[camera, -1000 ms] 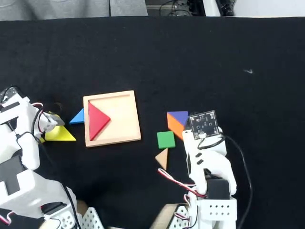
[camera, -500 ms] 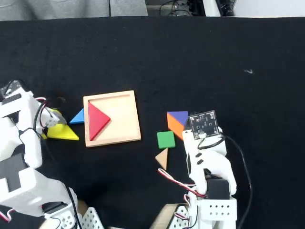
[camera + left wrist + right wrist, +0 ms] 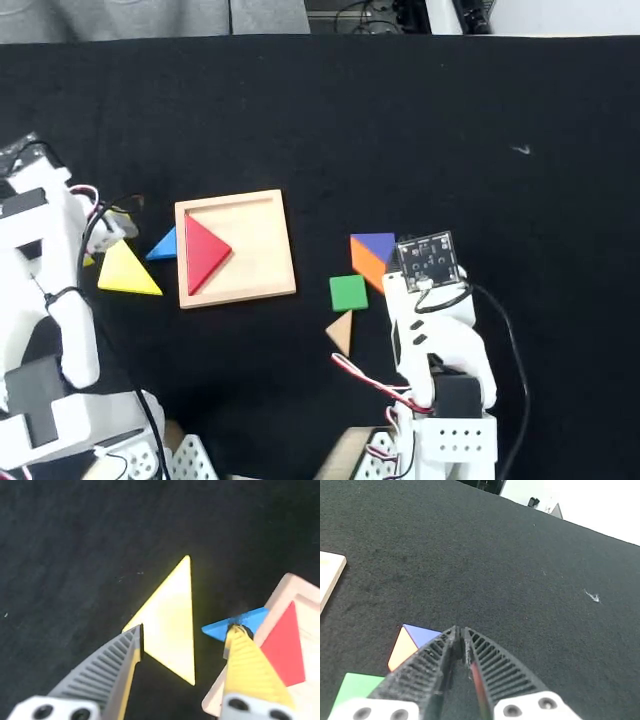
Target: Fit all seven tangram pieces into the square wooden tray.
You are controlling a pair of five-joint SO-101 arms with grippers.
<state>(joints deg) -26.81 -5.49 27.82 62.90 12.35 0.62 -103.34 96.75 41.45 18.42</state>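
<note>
Over at the left edge of the table, the left claw hangs spread wide with nothing in its grip; the yellow triangle lies flat on the black cloth between its two fingers, one tip by a corner of the triangle, the other above the small blue triangle; whether either tip touches, I cannot tell; just past the blue one sits the square wooden tray, a red triangle lying in the half nearer that claw; further right, the green square and tan triangle lie beside the right claw, whose fingers are pressed together on nothing; the orange piece and purple piece lie just by its tips.
</note>
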